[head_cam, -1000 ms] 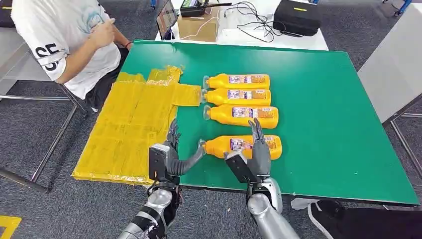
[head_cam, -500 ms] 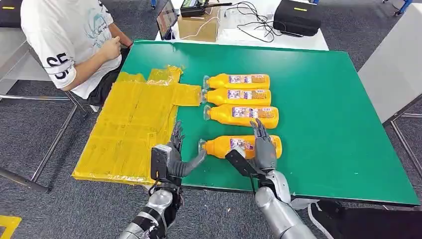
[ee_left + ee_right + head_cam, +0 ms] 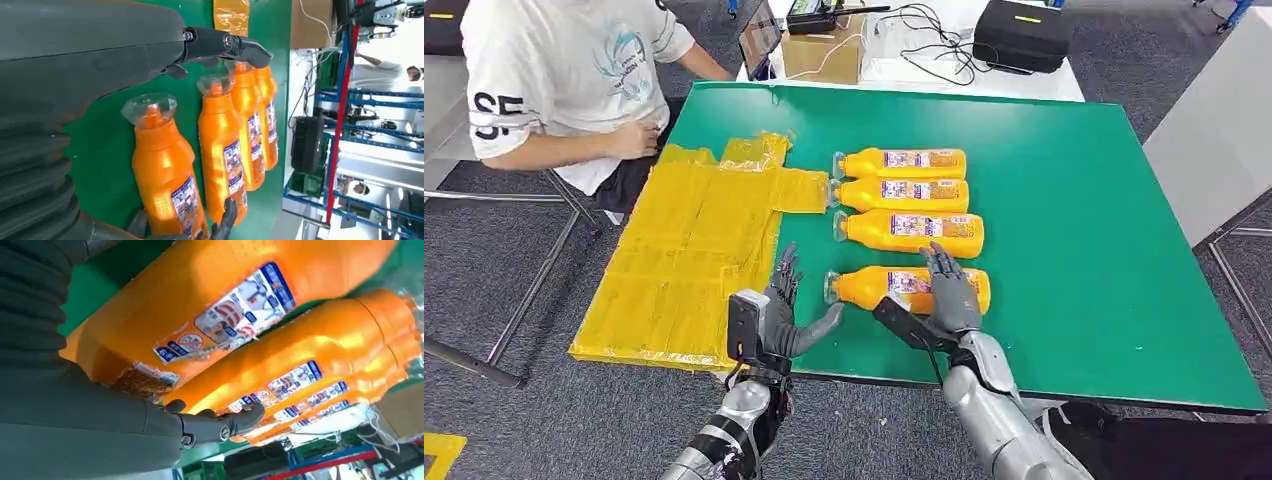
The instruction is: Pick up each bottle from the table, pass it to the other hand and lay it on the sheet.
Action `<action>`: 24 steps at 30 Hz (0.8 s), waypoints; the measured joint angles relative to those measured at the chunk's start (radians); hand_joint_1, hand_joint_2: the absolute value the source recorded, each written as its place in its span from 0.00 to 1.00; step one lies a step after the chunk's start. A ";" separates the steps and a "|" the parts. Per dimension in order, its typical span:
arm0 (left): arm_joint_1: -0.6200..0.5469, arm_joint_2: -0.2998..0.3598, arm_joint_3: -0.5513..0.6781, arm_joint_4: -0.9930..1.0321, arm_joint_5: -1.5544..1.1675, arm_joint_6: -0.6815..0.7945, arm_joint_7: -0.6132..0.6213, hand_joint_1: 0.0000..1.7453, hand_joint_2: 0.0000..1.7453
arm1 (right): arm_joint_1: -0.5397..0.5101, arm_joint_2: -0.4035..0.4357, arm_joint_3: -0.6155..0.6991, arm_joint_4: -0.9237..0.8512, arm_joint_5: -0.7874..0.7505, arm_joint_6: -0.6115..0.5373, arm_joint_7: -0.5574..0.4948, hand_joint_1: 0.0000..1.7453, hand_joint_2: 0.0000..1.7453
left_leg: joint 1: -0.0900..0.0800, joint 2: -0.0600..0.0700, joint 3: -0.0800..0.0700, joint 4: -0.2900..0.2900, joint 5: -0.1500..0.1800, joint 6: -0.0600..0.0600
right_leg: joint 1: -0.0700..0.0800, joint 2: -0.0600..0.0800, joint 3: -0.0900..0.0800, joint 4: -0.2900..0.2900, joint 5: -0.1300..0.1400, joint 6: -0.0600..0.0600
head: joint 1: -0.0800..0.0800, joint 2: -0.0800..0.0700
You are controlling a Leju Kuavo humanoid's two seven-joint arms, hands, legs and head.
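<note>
Four orange bottles lie side by side on the green table (image 3: 1074, 200). The nearest bottle (image 3: 894, 288) (image 3: 165, 170) (image 3: 200, 295) lies apart from the other three (image 3: 904, 194), its clear cap pointing toward the yellow sheet (image 3: 694, 260). My right hand (image 3: 949, 298) (image 3: 100, 430) lies over the nearest bottle's label end. Its fingers (image 3: 225, 422) are stretched across the top toward the gap before the second bottle, not closed around it. My left hand (image 3: 779, 318) (image 3: 75, 65) is at the table's front edge beside the cap, fingers apart, holding nothing.
A person (image 3: 564, 70) sits at the far left with a hand (image 3: 634, 140) near the sheet's far corner. A cardboard box (image 3: 824, 50), cables and a black case (image 3: 1019, 35) stand on a white table beyond. A grey table (image 3: 1214, 130) is at the right.
My right hand has lowered and turned, and its open fingers now lie over the nearest bottle. My left hand shifted slightly toward the cap. The person lowered an arm toward the sheet.
</note>
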State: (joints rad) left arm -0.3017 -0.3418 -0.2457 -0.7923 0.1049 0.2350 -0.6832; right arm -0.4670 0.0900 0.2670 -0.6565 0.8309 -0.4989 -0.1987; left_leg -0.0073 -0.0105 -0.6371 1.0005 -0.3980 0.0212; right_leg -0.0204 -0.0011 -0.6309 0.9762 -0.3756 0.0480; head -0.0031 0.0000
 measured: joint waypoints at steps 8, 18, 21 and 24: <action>0.005 0.000 0.011 -0.019 0.000 -0.051 0.006 0.00 1.00 | -0.073 -0.021 0.061 0.062 0.074 0.188 0.075 1.00 1.00 | 0.000 0.001 0.003 0.000 0.000 0.000 | 0.000 0.000 0.002 0.000 0.000 0.000 | 0.000 0.000; 0.008 0.001 0.029 -0.024 0.005 -0.079 0.015 0.00 1.00 | -0.144 -0.032 0.122 0.122 0.082 0.287 0.094 1.00 1.00 | 0.000 0.001 0.009 0.000 0.000 0.000 | 0.000 0.000 0.008 -0.001 0.000 0.000 | 0.000 0.000; 0.008 0.001 0.035 -0.024 0.010 -0.097 0.021 0.00 1.00 | -0.169 -0.035 0.132 0.140 0.065 0.349 0.094 1.00 1.00 | 0.000 0.003 0.011 0.000 -0.001 0.000 | 0.000 0.001 0.009 -0.001 0.000 0.000 | 0.000 0.000; 0.006 0.001 0.039 -0.022 0.010 -0.108 0.024 0.00 1.00 | -0.197 -0.040 0.144 0.160 0.041 0.408 0.086 1.00 1.00 | 0.000 0.003 0.014 0.000 -0.001 0.000 | 0.000 0.001 0.012 -0.001 0.000 0.000 | 0.000 0.000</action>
State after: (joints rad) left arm -0.2956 -0.3410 -0.2064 -0.8141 0.1145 0.1267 -0.6592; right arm -0.6636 0.0500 0.4108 -0.4967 0.8716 -0.0912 -0.1129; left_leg -0.0072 -0.0078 -0.6236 1.0003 -0.3992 0.0214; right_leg -0.0203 -0.0003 -0.6191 0.9753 -0.3756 0.0478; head -0.0027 0.0000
